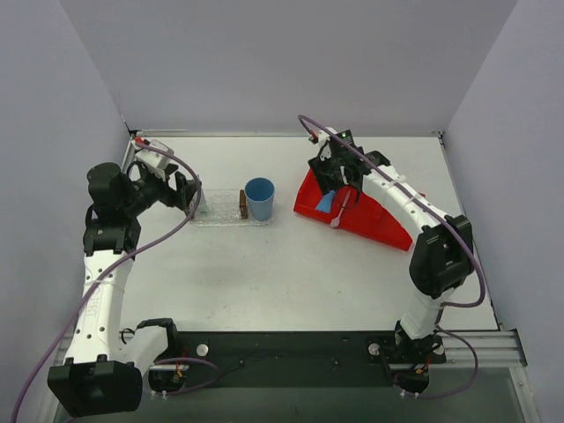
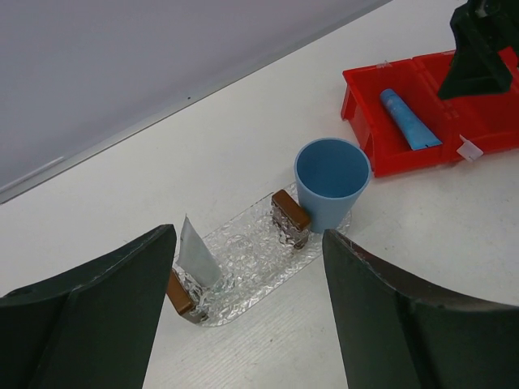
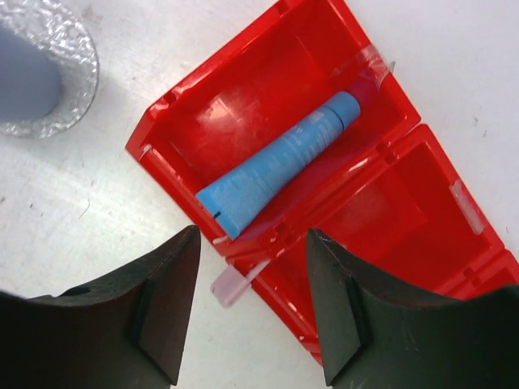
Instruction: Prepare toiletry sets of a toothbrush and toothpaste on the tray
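Both parted, left claw (image 2: 250, 237) hovers above the tray (image 2: 243, 261), right claw (image 3: 253, 243) hovers above the red box

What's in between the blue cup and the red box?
Nothing, only bare white table lies between the blue cup and the red box. The top view shows it best.

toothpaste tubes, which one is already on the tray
The white-grey tube, at the end of the clear tray beside a brown block. The blue tube lies in the red bin instead.
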`<state>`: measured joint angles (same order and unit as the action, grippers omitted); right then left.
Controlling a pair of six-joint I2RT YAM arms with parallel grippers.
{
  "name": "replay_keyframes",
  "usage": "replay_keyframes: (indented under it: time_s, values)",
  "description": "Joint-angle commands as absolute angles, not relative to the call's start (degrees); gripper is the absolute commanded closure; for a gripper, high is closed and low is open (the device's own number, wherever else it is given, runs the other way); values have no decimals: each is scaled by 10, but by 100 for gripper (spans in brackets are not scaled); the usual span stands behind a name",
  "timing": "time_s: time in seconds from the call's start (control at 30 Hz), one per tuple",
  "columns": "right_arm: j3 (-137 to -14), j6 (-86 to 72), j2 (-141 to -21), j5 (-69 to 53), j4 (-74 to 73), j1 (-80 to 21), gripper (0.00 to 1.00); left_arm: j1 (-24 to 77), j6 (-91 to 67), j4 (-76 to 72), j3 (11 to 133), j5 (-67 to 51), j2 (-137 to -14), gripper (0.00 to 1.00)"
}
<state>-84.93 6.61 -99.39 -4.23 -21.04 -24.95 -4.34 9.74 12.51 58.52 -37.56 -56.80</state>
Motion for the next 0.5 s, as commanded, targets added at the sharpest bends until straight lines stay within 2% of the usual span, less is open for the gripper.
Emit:
replay_keyframes:
  time_s: [0.0,0.47]
  values:
    - [-909,44,-1054,38,-236,-261,51,-46,104,137,577,-376,-557,17]
    - [-998,0,-1194,72,-272,-271,52,-44,103,127,555,-373,-558,17]
